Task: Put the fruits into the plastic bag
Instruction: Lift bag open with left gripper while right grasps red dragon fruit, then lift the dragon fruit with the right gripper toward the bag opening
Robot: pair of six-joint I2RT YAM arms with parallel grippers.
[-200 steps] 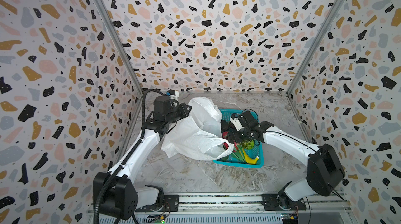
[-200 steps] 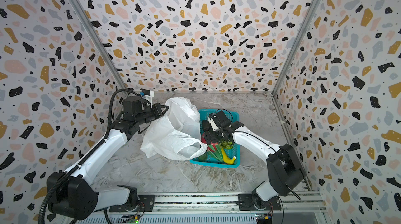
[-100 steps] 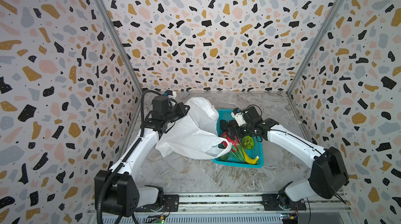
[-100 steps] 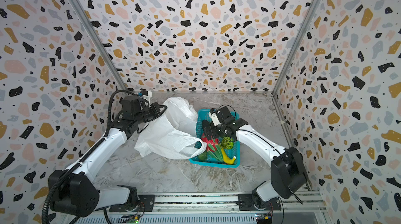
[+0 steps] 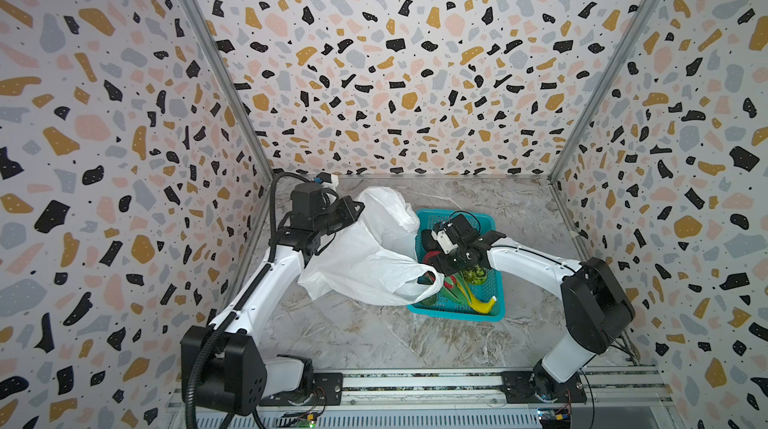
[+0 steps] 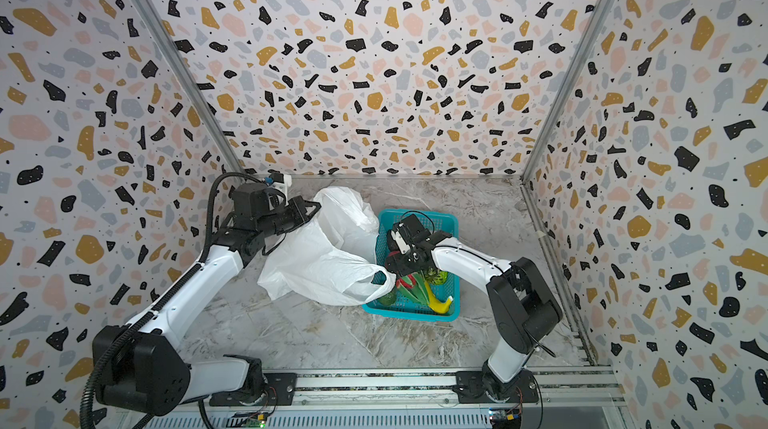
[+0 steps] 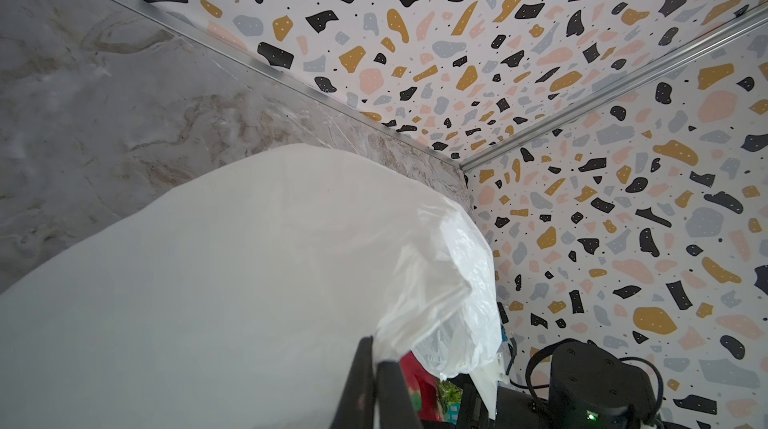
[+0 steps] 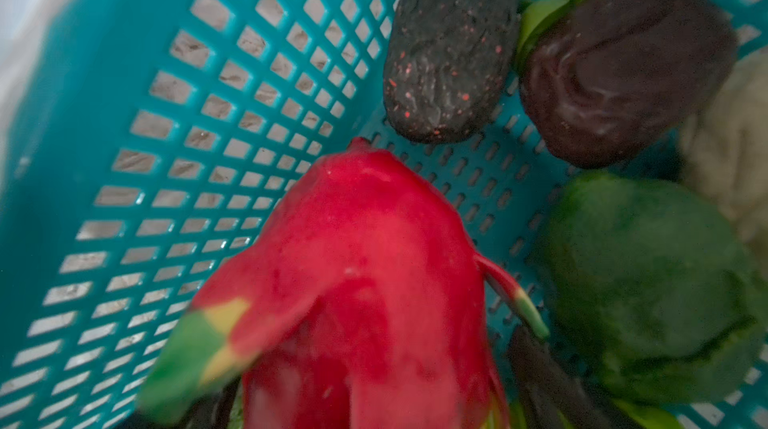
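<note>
the plastic bag (image 5: 361, 256) (image 6: 320, 256) lay crumpled on the marble floor (image 5: 374, 343), just left of the teal basket (image 5: 457, 314) (image 6: 407, 312). one loop handle draped over the basket's near left corner. the left gripper (image 5: 357, 208) (image 7: 376, 364) was at the bag's far left edge, its fingers (image 7: 361, 377) pinched together on a fold of the thin film and holding it up off the floor.

the fruits were all in the basket. the banana (image 5: 482, 304) (image 6: 440, 304) lay at the near right corner. the right gripper (image 5: 451, 267) (image 6: 405, 267) hung low inside the basket, fingers spread wide on either side of a red fruit (image 8: 365, 260) with green tips. whether they touched it could not be told. beyond it sat a dark speckled piece (image 8: 449, 52), a maroon ball (image 8: 623, 73), a green fruit (image 8: 648, 281) and a cream lump (image 8: 731, 136).
</note>
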